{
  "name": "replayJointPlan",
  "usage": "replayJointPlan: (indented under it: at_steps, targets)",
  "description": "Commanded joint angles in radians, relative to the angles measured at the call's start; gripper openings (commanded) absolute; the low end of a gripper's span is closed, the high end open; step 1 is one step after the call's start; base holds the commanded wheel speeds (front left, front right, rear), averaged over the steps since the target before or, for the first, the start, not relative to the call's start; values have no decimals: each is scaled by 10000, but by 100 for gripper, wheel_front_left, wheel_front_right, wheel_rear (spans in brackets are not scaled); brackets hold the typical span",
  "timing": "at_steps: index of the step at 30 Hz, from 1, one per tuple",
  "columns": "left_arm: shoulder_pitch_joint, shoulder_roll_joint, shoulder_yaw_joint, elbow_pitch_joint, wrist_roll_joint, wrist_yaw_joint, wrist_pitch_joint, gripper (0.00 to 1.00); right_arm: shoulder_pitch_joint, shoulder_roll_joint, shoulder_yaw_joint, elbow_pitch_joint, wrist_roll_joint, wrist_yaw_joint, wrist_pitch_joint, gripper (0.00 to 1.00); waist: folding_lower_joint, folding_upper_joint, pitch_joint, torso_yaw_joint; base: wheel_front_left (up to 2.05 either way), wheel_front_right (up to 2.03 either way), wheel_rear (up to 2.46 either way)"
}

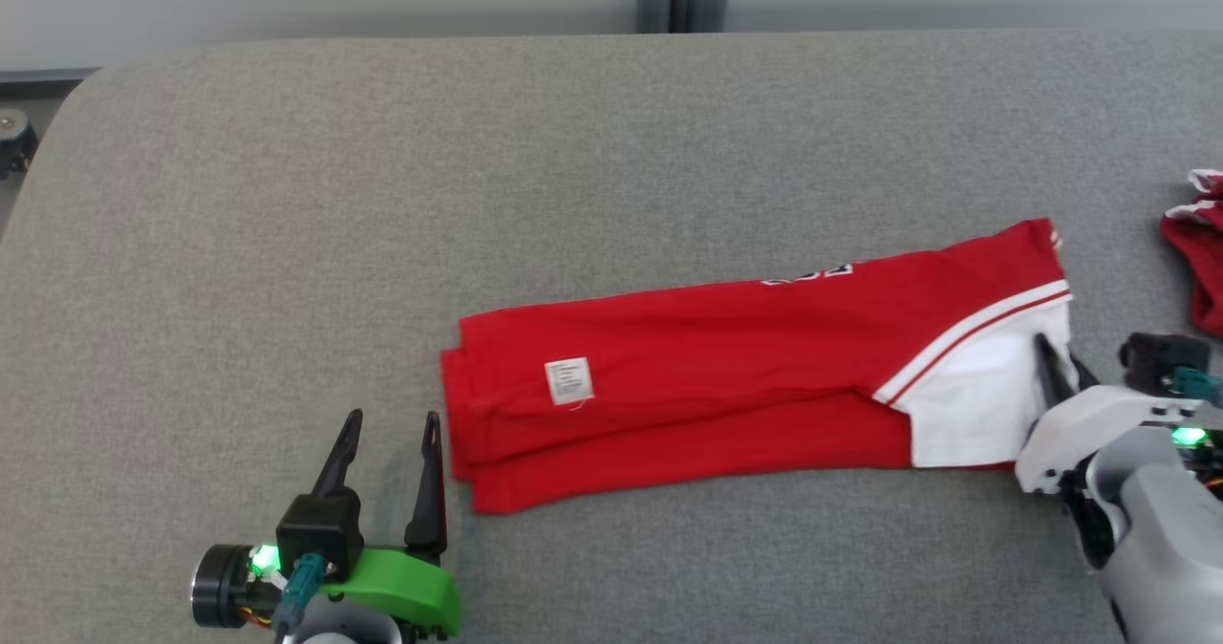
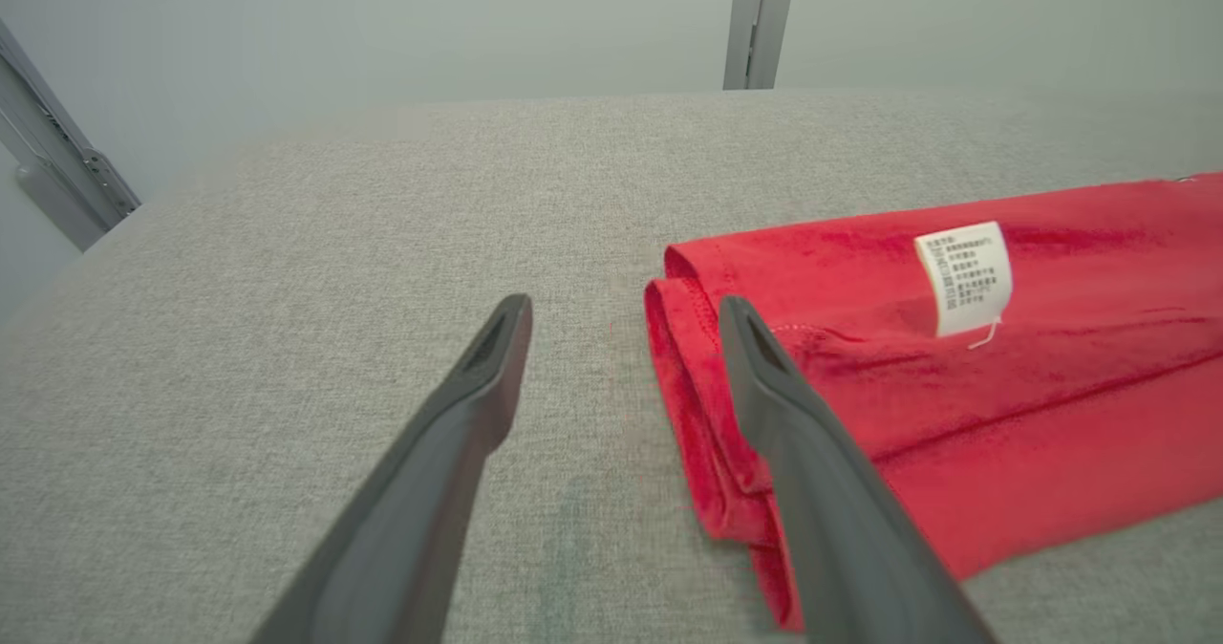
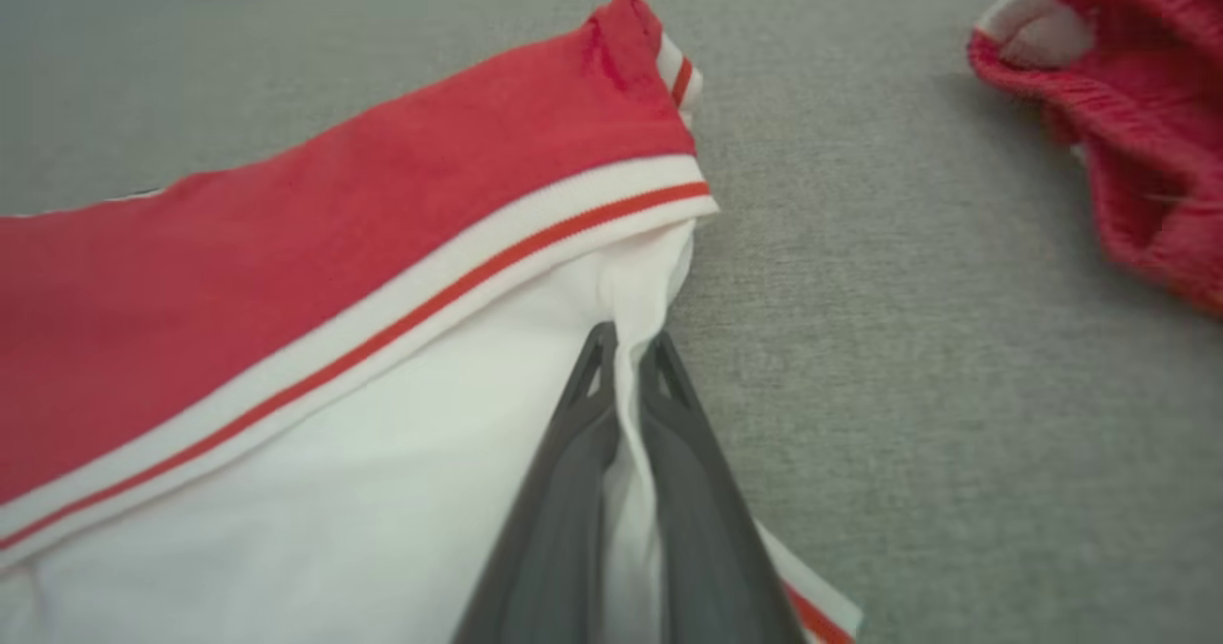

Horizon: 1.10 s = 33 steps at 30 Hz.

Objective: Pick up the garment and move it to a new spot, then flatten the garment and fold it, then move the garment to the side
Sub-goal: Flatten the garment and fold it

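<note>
Left pincer (image 1: pixel 394 418) sits low at 7 o'clock in the head view, its two dark fingers spread wide and gripping nothing. The tips are just beside the left end of the garment (image 1: pixel 726 367), and in the left wrist view one finger crosses in front of the folded hem. Over at 4 o'clock the right pincer (image 3: pixel 631 338) is clamped tight on the garment's white edge, a thin pleat of cloth squeezed between its fingers. That red garment lies folded into a long band on the grey desk (image 1: pixel 382 195), running from 8 towards 2 o'clock, white care label (image 1: pixel 568 381) face up near its left end. Another red-and-white cloth (image 1: pixel 1199 262) is bunched at 3 o'clock — well apart.
</note>
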Motion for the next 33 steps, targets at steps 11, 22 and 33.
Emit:
replayJointPlan:
  at_steps: [11,22,33]
  targets:
    - [64,36,-250,77,-100,11,4,100,923,499,-1077,-2868,-1103,-31,-13,0,0,0,-437,-233,0,0,0]
    - [-31,36,-759,85,-375,95,4,100,689,1272,3611,-4818,532,-28,-5,0,0,0,-484,665,0,0,0]
    - [-203,34,-999,155,-554,123,4,100,-473,1622,6166,-3464,1350,-28,-3,0,0,0,-229,1830,0,0,0]
